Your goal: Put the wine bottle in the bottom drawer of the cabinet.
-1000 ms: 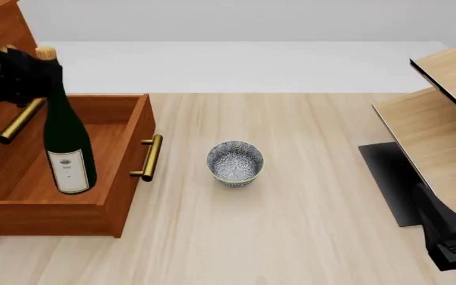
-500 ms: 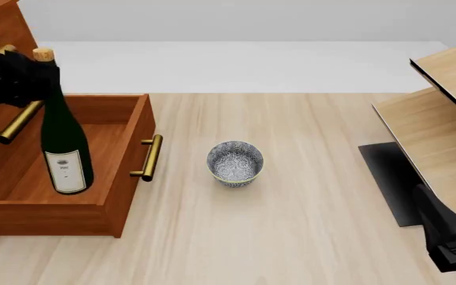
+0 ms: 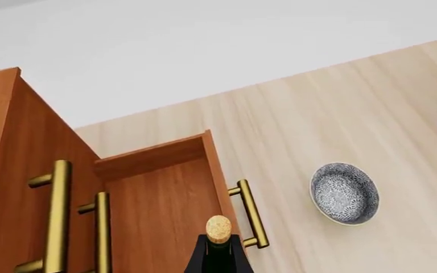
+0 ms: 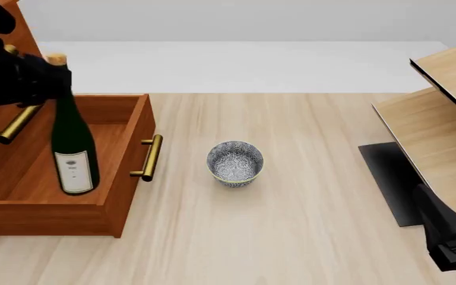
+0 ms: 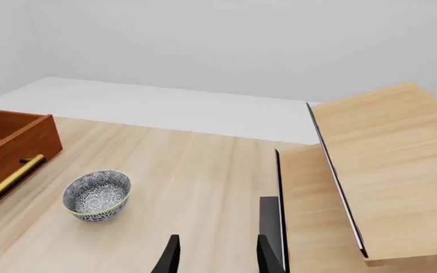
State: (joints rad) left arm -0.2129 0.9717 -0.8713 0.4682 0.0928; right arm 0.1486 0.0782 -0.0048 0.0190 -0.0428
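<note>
Your left hand (image 4: 42, 80) grips the wine bottle (image 4: 72, 142) by its neck, just under the cork, fingers closed around the glass. The bottle is held nearly upright just above the open bottom drawer (image 4: 125, 172) of the cabinet (image 4: 14, 29), at nine o'clock from the patterned bowl (image 4: 235, 162) on the table (image 4: 291, 225). Your right hand (image 5: 217, 253) sits at four o'clock, fingers parted a little, holding nothing, beside the pale shelf unit (image 4: 442, 136).
</note>
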